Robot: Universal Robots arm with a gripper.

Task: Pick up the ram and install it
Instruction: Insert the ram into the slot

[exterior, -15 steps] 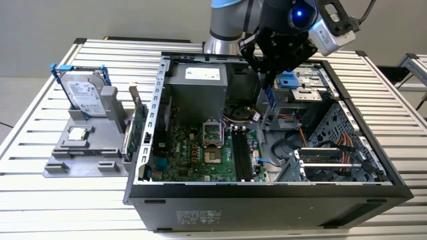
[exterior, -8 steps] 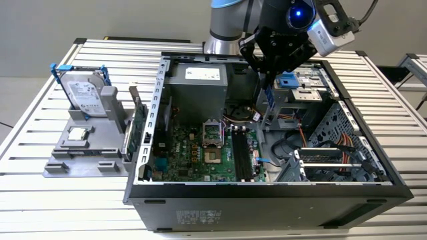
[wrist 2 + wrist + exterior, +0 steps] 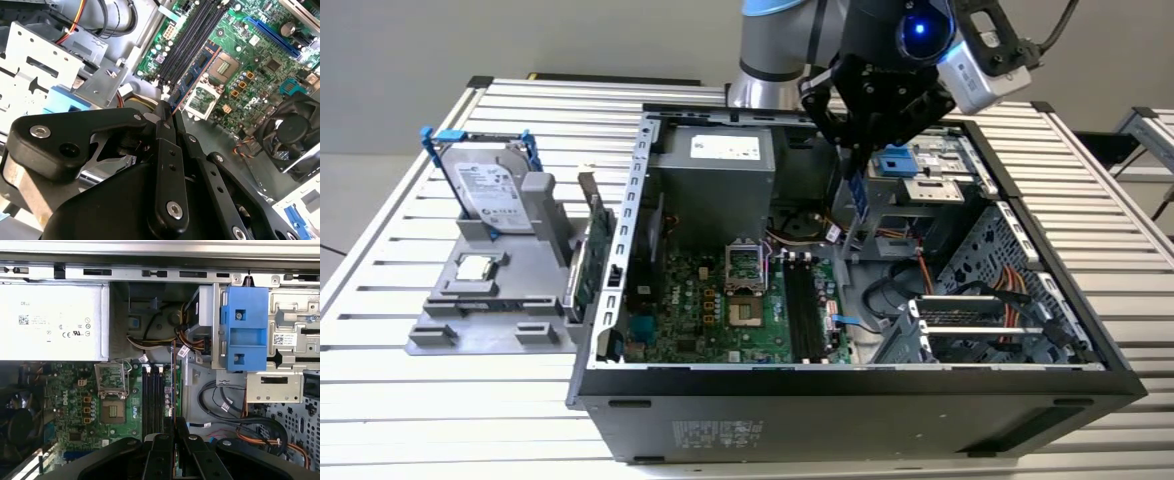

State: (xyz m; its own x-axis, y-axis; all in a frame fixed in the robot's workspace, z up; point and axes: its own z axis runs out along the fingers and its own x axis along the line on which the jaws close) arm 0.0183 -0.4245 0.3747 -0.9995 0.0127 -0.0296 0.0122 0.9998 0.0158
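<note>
CLOSING ON THE SLOTS: The gripper point(image 3: 162, 114), its fingers clamped around the middle of the ram point(image 3: 192, 75), holds the stick level inside the open computer case point(image 3: 854, 390), hanging above the black memory slots point(image 3: 152, 400) of the motherboard point(image 3: 720, 300). The pick-up looks done and the installing is in hand, with the stick still well above the slots. Seating it would call for squaring its edge along one empty slot and pressing straight down.
</note>
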